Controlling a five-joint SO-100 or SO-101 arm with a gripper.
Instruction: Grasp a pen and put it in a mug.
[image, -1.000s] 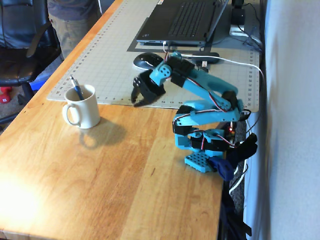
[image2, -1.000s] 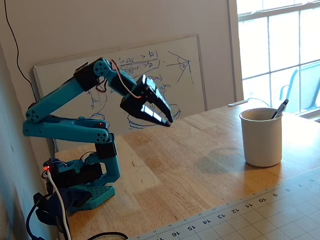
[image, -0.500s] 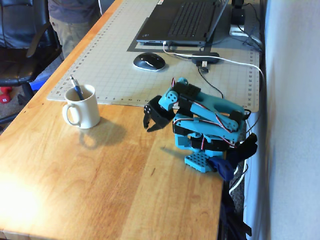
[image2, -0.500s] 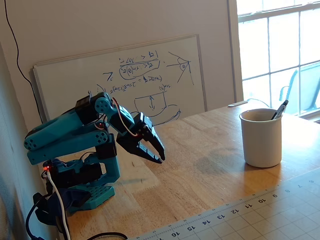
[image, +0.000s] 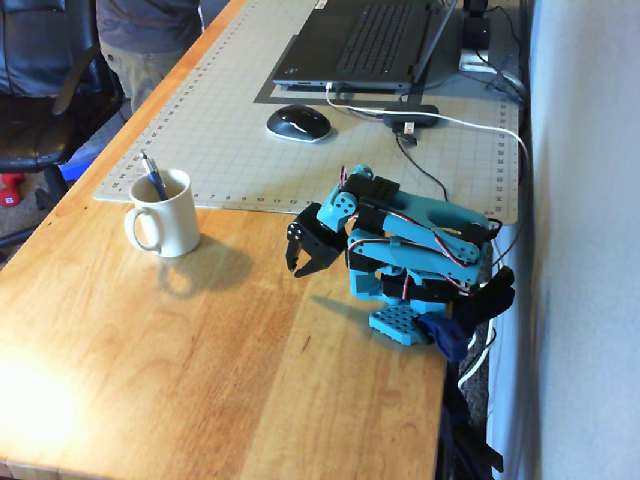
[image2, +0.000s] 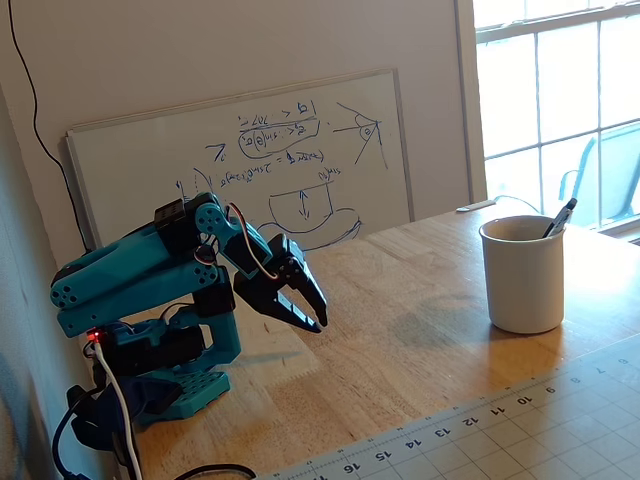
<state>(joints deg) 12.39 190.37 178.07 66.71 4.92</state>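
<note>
The cream-white mug (image: 165, 215) stands on the wooden table near the cutting mat's corner; it also shows in a fixed view (image2: 523, 274) at the right. The dark pen (image: 153, 176) stands inside the mug, leaning on its rim, with its top end sticking out (image2: 560, 217). The blue arm is folded back over its base. Its black gripper (image: 304, 264) hangs just above the table, well apart from the mug, and is empty. In a fixed view (image2: 306, 314) its fingers lie close together, shut.
A grid cutting mat (image: 240, 130) covers the far table, with a black mouse (image: 298, 122), a laptop (image: 360, 45) and cables. A whiteboard (image2: 250, 150) leans on the wall behind the arm. A person and a chair stand beyond the table edge.
</note>
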